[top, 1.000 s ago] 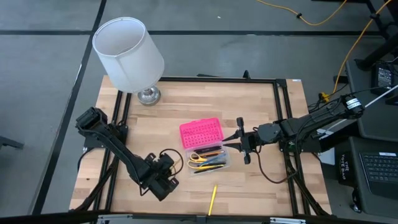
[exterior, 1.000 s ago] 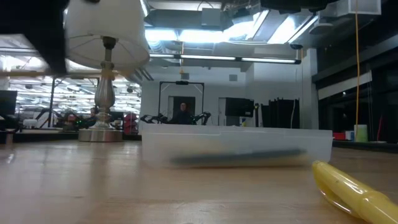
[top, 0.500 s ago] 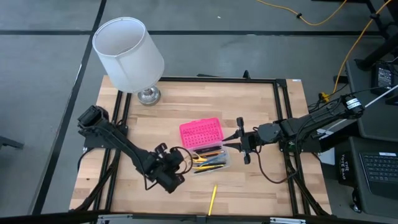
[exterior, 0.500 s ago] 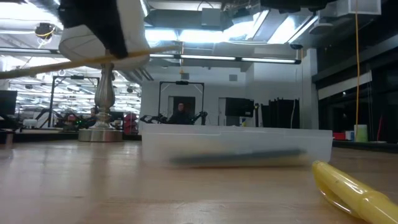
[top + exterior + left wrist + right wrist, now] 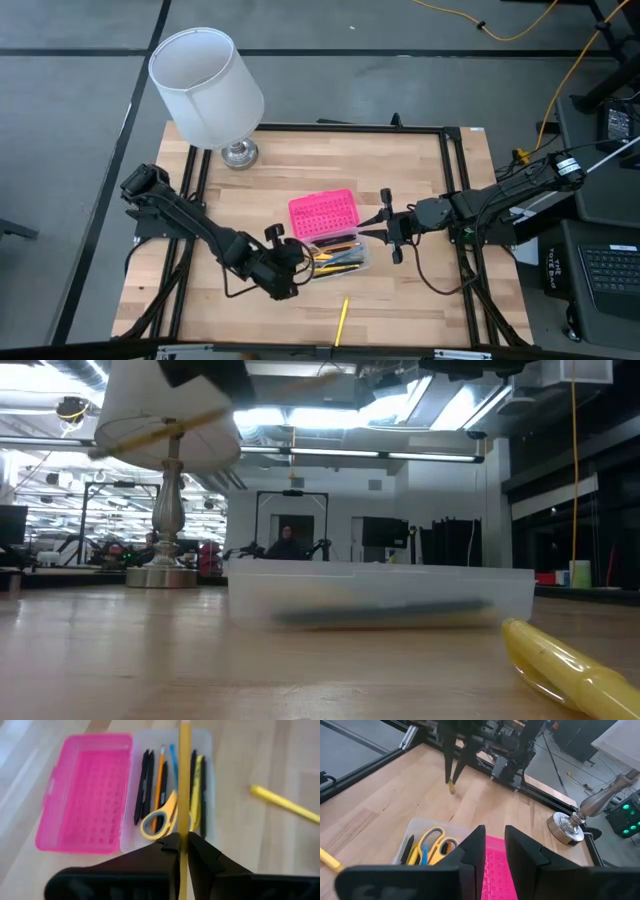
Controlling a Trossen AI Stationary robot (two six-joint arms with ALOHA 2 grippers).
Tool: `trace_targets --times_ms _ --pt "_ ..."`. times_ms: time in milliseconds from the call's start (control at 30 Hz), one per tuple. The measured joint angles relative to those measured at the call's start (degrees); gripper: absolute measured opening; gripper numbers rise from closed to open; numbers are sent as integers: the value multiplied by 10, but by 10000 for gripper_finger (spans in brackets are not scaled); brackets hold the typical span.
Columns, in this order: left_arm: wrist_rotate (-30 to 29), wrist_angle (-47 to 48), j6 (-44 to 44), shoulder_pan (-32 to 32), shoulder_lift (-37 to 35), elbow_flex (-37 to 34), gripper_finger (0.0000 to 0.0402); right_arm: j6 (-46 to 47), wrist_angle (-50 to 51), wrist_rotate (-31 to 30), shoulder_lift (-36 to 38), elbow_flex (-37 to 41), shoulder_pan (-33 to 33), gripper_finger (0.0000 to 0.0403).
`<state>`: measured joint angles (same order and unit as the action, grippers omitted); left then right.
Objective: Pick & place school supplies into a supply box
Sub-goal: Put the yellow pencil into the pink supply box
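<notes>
Pale wooden worktop, framed in black rail, carries the whole scene. Nearest the front edge lies a stray yellow pencil, alone and still to be collected. Just beyond it the left tool hangs above the worktop beside the supply box, clenched on a second yellow pencil that points forward over the clear tray (its tip hovers above the contents, not among them). Inside the tray lie the school supplies already packed: yellow-handled scissors, black pens, an orange pencil, a blue one. The pink lid lies folded open on the far side of the tray. At the box's other end waits the right tool, its fingers parted and holding nothing. Farther back stands a white-shaded lamp at the worktop's rear corner.

Risk from here: the pencil looks held near its middle, so an early or tilted release could see it bridge the tray wall, roll off onto the wood, or catch on the scissors' handles.
</notes>
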<state>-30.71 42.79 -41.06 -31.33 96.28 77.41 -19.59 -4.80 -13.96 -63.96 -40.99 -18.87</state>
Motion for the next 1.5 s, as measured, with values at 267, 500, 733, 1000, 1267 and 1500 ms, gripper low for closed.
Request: trace_targets --times_ms 267,500,733,1000,1267,1500 --pt "-6 -28 72 0 -31 0 12 26 0 0 0 0 0 78" --pt "16 -88 139 4 -32 -21 13 43 17 0 0 0 0 78" --pt "31 -171 167 25 -72 -100 13 74 38 0 0 0 0 78" --pt "43 -395 286 51 -137 -225 13 82 47 0 0 0 -15 78" --pt "69 -519 313 81 -139 -271 13 95 48 0 0 0 -37 78" --pt "142 -597 325 114 -98 -271 13 125 54 0 0 0 -39 78"
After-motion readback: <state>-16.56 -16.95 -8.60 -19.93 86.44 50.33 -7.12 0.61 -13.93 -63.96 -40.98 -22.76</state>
